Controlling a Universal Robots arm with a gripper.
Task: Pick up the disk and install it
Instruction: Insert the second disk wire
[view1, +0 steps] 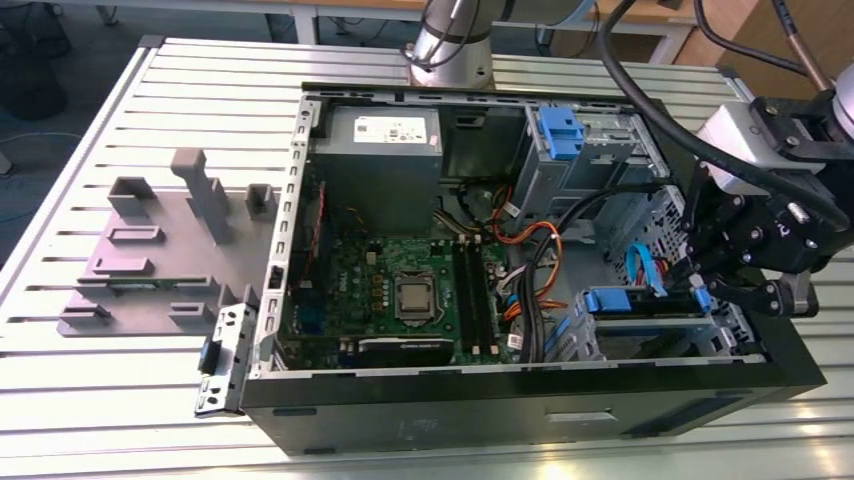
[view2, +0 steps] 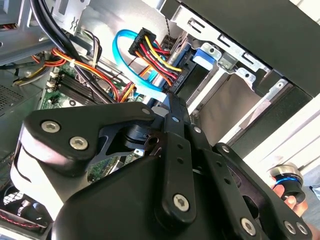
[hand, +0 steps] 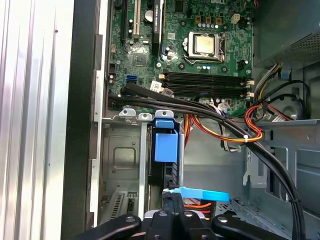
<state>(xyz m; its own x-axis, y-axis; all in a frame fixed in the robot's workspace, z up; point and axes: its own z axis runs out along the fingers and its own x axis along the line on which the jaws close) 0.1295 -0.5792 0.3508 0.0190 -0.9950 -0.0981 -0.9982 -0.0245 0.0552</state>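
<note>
1. My gripper (hand: 172, 199), black and multi-linked, hangs inside the open computer case (view1: 534, 412), at the corner on the exterior view's right. My jaws are closed.
2. The disk (hand: 166, 146) is directly at my tip. It stands on edge in a slot of the metal drive cage (hand: 119, 160), with its blue carrier facing the first wrist view. In the exterior view the disk (view1: 625, 300) shows as a blue bar across the top of the cage (view1: 654, 342), just beside my gripper (view1: 714, 290). I cannot tell if I touch it.
3. A flat blue data cable (hand: 201, 194) lies across the cage mouth, next to my tip. In the second wrist view the cable (view2: 125, 56) loops up beside a plug of red, yellow and black wires (view2: 150, 50).
4. A black cable bundle (hand: 200, 107) runs slantwise between the cage and the board.
5. The green motherboard (hand: 150, 30) lies flat on the case floor, with its processor socket (hand: 204, 45) uncovered.
6. A second blue carrier (view1: 561, 130) sits in the upper bay, well apart from me.
7. A grey power-supply box (view1: 380, 150) with a white sticker sits in the case's far corner.
8. A grey plastic stand (view1: 160, 250) with upright posts stands outside the case, on the exterior view's left.
9. A slatted metal table (view1: 134, 400) carries the case and the stand.
</note>
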